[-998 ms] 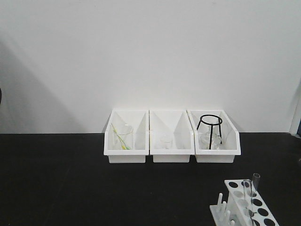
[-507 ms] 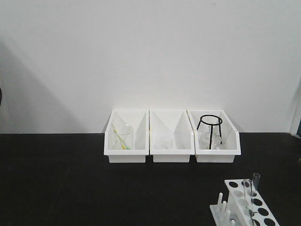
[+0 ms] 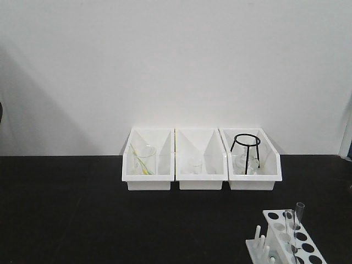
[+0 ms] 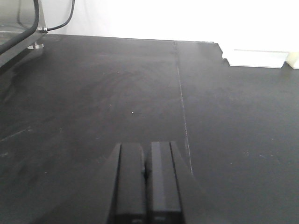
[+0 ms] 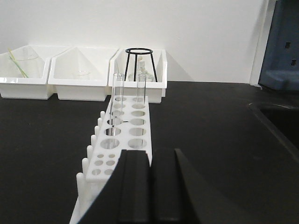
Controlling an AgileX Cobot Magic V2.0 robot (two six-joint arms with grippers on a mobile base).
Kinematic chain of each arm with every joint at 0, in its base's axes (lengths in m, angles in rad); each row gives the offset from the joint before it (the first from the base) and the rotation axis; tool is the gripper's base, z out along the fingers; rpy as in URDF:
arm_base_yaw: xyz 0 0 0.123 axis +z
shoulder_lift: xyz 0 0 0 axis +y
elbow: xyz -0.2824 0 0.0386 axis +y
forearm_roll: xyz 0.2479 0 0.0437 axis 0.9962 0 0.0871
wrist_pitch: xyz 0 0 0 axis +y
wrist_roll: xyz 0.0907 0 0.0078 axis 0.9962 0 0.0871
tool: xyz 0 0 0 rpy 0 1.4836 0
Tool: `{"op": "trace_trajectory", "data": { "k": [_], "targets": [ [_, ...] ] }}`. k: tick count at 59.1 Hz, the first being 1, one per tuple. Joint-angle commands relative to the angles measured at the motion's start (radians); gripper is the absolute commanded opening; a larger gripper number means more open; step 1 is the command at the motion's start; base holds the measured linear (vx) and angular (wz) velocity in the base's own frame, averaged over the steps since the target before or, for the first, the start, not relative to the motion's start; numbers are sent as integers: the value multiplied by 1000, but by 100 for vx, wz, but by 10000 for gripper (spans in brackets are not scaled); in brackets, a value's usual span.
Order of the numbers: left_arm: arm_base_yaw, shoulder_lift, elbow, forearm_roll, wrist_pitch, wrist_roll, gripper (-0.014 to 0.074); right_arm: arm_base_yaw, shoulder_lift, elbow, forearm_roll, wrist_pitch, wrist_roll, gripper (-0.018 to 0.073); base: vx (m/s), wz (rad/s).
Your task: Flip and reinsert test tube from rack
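Observation:
The white rack [image 3: 275, 216] stands at the front right of the black table. Two clear test tubes stand upright in its far holes, one taller [image 3: 298, 220] and one beside it [image 3: 289, 230]. In the right wrist view the rack [image 5: 122, 140] runs away from me, with one tube in the left row [image 5: 117, 100] and one in the right row [image 5: 140, 88]. My right gripper [image 5: 150, 156] is shut and empty, just in front of the rack's near end. My left gripper [image 4: 147, 150] is shut and empty over bare table. Neither gripper shows in the front view.
Three white storage bins [image 3: 147, 184] stand in a row at the back wall, holding glass beakers and a black ring stand [image 3: 245, 144]. Cables and a metal base [image 4: 28, 28] show far left in the left wrist view. A dark blue-grey unit [image 5: 285, 42] stands at the right.

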Motion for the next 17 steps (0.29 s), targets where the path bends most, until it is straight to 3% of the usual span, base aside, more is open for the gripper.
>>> {"op": "trace_trajectory", "data": {
  "k": [1, 17],
  "targets": [
    [-7, -12, 0, -4, -86, 0, -6, -1, 5, 0, -4, -76, -3, -12, 0, 0],
    [-7, -12, 0, -4, -86, 0, -6, -1, 5, 0, -4, -76, -3, -12, 0, 0]
  ]
}}
